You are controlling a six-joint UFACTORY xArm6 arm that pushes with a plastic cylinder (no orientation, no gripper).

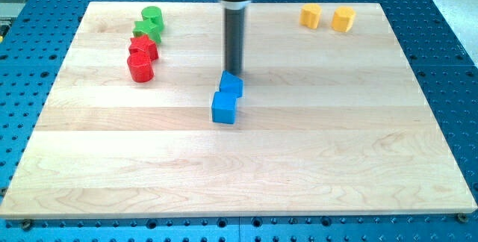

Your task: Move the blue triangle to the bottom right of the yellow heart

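My tip (234, 72) stands just above the upper of two blue blocks near the board's middle, touching or nearly touching it. The upper blue block (231, 84) is the smaller; its shape is hard to make out. A blue cube (223, 108) sits just below it, touching it. Two yellow blocks lie at the view's top right: one (310, 16) on the left and one (343, 19) on the right. I cannot tell which is the heart.
Two green blocks (149, 24) sit at the view's top left, with two red blocks (141, 57) just below them. The wooden board (239, 167) lies on a blue perforated table.
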